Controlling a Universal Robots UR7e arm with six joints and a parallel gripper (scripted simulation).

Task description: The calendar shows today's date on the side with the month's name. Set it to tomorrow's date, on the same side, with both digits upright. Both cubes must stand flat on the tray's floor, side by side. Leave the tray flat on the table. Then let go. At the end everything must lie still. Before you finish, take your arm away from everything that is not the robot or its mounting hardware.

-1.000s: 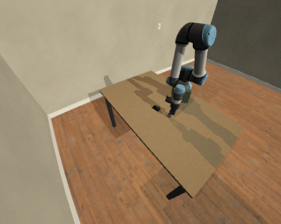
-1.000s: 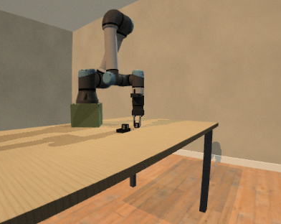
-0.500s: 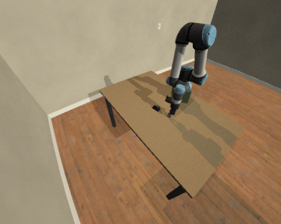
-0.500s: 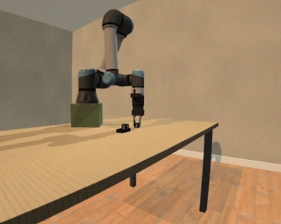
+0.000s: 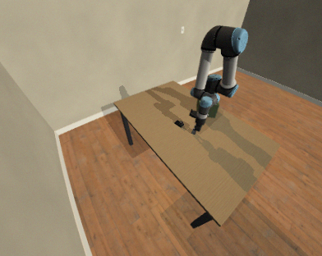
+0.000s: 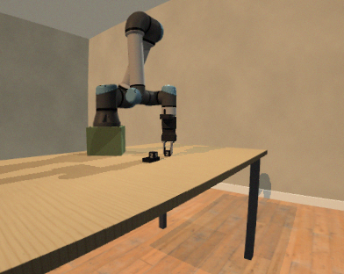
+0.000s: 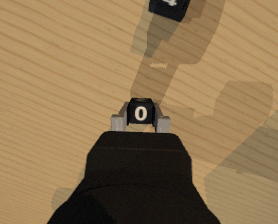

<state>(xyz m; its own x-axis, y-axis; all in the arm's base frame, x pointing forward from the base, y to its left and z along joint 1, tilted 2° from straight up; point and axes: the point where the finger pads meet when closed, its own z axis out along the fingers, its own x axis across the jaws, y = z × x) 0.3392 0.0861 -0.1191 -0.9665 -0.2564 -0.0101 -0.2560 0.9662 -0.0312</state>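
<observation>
My gripper [image 7: 141, 109] [image 6: 167, 153] [image 5: 195, 130] points straight down, just above the table. Its two grey fingertips are shut on a small black cube [image 7: 140, 112] whose top face shows a white 0. The black calendar tray [image 6: 148, 160] [image 5: 177, 122] stands on the table a short way to the left of the gripper in the exterior view. One black cube [image 6: 153, 155] [image 7: 170, 4] stands in it; it shows at the top edge of the wrist view, with its digit cut off. The month's name is too small to read.
The arm's base stands on a green block [image 6: 105, 140] [image 5: 212, 110] at the back of the wooden table [image 5: 220, 180] [image 6: 121, 184]. The table's front edge lies well away from the tray in the top view. The arm's shadows fall across the top.
</observation>
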